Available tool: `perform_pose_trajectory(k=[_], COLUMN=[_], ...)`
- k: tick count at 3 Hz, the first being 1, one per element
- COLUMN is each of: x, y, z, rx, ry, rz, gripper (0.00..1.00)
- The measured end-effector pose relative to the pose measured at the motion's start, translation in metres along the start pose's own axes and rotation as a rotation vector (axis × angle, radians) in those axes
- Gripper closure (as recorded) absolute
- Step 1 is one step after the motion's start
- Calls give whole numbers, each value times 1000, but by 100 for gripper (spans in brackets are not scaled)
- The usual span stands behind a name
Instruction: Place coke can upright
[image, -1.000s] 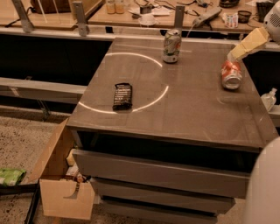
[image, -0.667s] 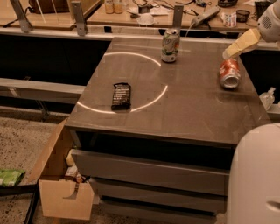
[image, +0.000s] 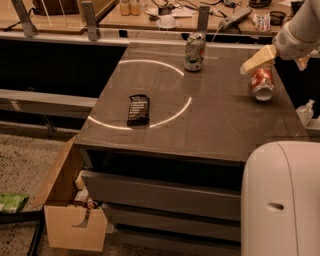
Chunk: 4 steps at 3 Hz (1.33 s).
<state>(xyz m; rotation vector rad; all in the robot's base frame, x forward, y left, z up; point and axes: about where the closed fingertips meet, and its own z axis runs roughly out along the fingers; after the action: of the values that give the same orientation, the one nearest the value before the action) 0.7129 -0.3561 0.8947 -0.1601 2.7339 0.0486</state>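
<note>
A dark grey table (image: 215, 120) with drawers (image: 160, 192) under its near edge fills the middle of the room, and a cluttered workbench (image: 140, 15) runs along the far side. A thin ring of light (image: 186, 106) lies on the tabletop's left half.

The gripper (image: 274, 66) hangs over the far right corner of the table. Its fingers are spread wide and grasp nothing: the long pale finger (image: 257, 60) slants down to the left, and only a bit of the other shows to its right. The coke can (image: 262, 84) lies on its side on the table right under the long finger, silver end towards the near edge. Whether that finger touches the can cannot be told.

A green-and-white can (image: 194, 51) stands upright near the far edge, well left of the coke can. A dark bar (image: 138, 109) lies flat on the left half, on the ring's near arc. The robot's white body (image: 282, 200) blocks the near right corner. A cardboard box (image: 65, 220) sits on the floor at the left.
</note>
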Motion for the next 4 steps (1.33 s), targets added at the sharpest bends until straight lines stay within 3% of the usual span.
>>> perform_pose_trajectory(k=[1, 3, 4], x=[3, 6, 1], y=[5, 13, 21], z=[23, 49, 48], rx=[-19, -63, -75], ry=[35, 60, 51], rz=[29, 34, -24], gripper=[0, 41, 64])
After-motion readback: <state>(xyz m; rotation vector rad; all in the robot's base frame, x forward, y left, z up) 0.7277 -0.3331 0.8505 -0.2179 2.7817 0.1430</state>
